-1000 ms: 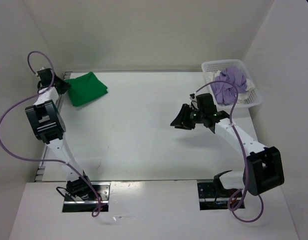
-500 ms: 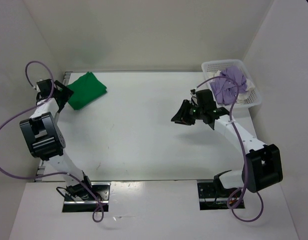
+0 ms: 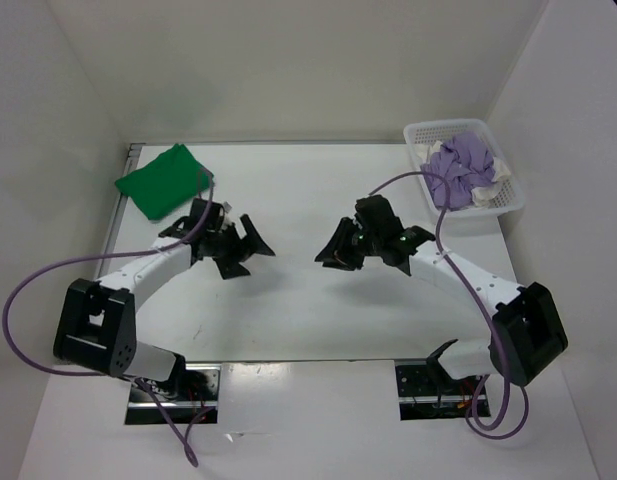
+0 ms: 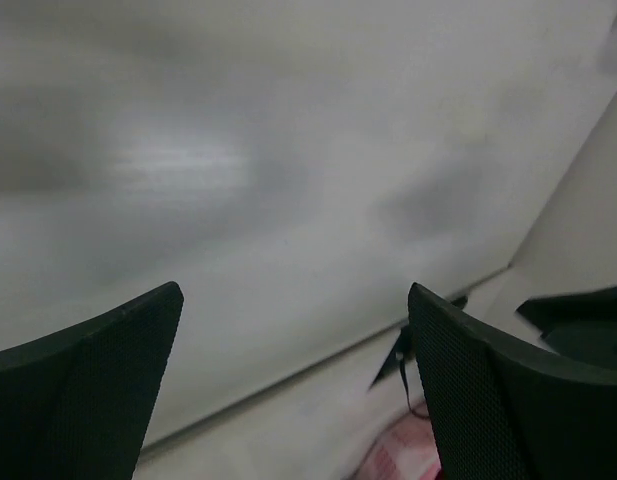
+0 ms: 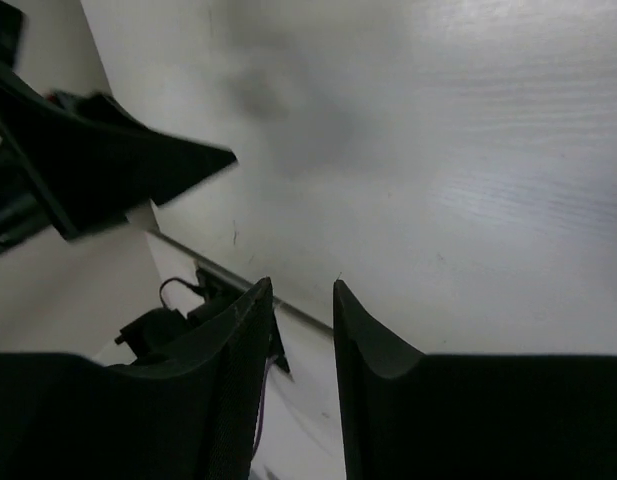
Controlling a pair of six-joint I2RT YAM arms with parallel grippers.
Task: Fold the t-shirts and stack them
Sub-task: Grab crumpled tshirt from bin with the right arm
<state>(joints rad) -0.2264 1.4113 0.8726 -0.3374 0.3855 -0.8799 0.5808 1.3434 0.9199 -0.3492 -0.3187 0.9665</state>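
Green t-shirt [image 3: 164, 181] folded far left, long axis near-left to far-right, purple shirts [image 3: 462, 167] in basket [image 3: 425, 129] far right, left gripper [image 3: 246, 252] wide, right gripper [image 3: 330, 256] narrowly parted, both empty.

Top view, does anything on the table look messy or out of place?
Only the laundry basket: the purple shirt is heaped crumpled in it over white cloth. The green shirt lies folded, slightly askew, far left.

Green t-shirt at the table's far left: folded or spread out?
Folded. In the top view the green t-shirt lies as one compact rectangular bundle, with no sleeves or hem spread out and nothing stacked on it.
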